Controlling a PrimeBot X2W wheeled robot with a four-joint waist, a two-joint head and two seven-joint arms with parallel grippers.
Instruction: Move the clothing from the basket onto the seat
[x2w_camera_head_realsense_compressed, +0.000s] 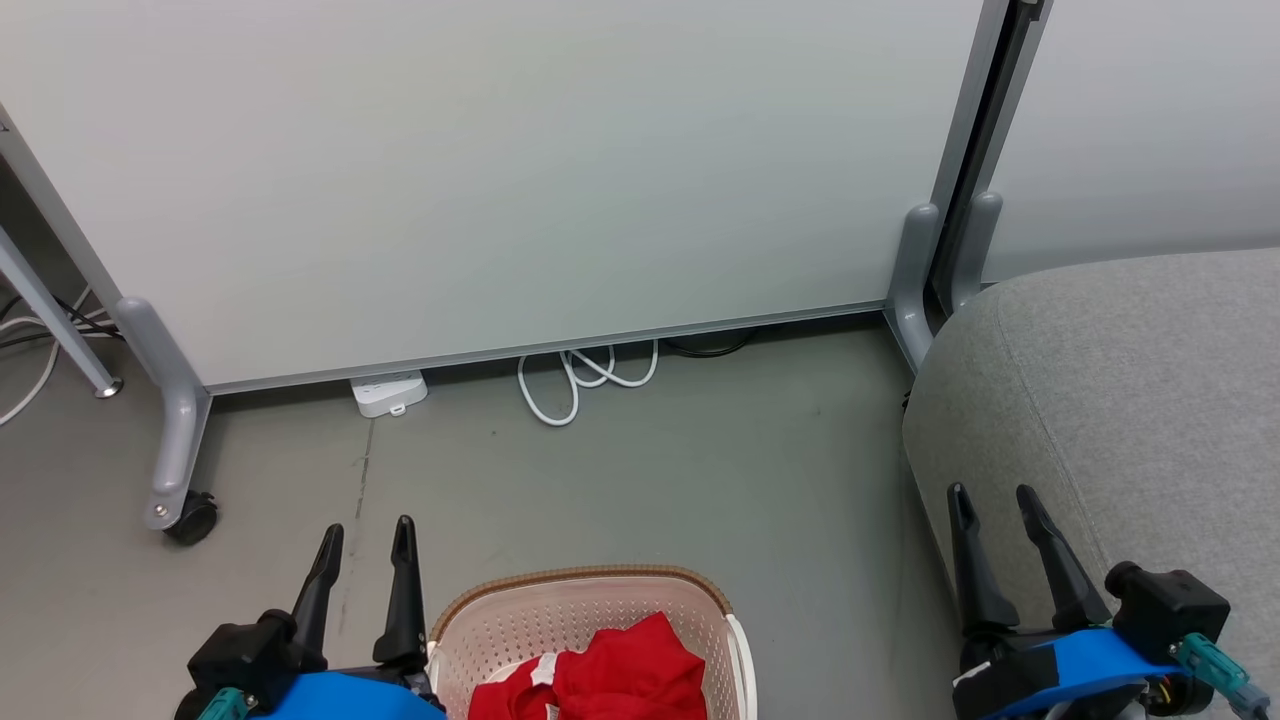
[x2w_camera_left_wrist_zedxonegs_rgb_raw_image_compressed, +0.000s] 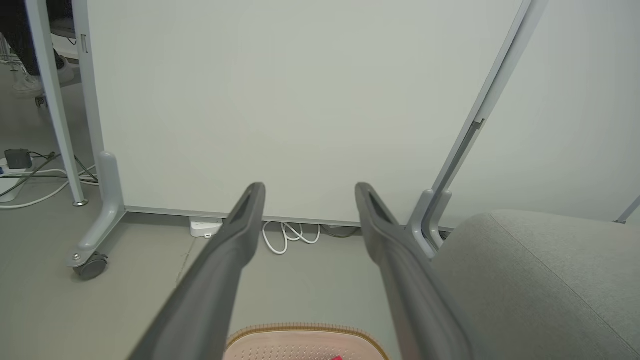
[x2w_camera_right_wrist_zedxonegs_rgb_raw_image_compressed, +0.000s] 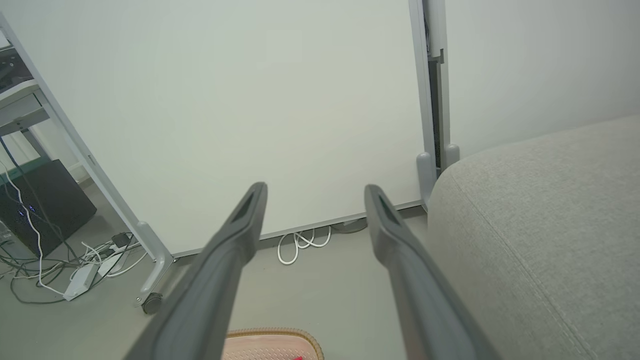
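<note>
Red clothing (x2w_camera_head_realsense_compressed: 610, 668) with a bit of white trim lies bunched in the cream perforated basket (x2w_camera_head_realsense_compressed: 500, 625), which stands on the floor at the bottom centre of the head view. The brown woven rim of the basket (x2w_camera_left_wrist_zedxonegs_rgb_raw_image_compressed: 305, 330) (x2w_camera_right_wrist_zedxonegs_rgb_raw_image_compressed: 272, 332) peeks in at the bottom of both wrist views. The big grey seat (x2w_camera_head_realsense_compressed: 1130, 400) (x2w_camera_left_wrist_zedxonegs_rgb_raw_image_compressed: 540, 280) (x2w_camera_right_wrist_zedxonegs_rgb_raw_image_compressed: 545, 225) fills the right side. My left gripper (x2w_camera_head_realsense_compressed: 367, 530) (x2w_camera_left_wrist_zedxonegs_rgb_raw_image_compressed: 306, 187) hangs open just left of the basket, empty. My right gripper (x2w_camera_head_realsense_compressed: 992, 493) (x2w_camera_right_wrist_zedxonegs_rgb_raw_image_compressed: 315, 189) is open and empty over the seat's front-left edge.
A white partition panel (x2w_camera_head_realsense_compressed: 500, 170) on grey wheeled feet (x2w_camera_head_realsense_compressed: 175, 440) stands straight ahead. A white power strip (x2w_camera_head_realsense_compressed: 390, 392) and a coiled white cable (x2w_camera_head_realsense_compressed: 585, 378) lie at its base. More cables and a dark box (x2w_camera_right_wrist_zedxonegs_rgb_raw_image_compressed: 45, 210) sit far left. Grey floor lies between basket and panel.
</note>
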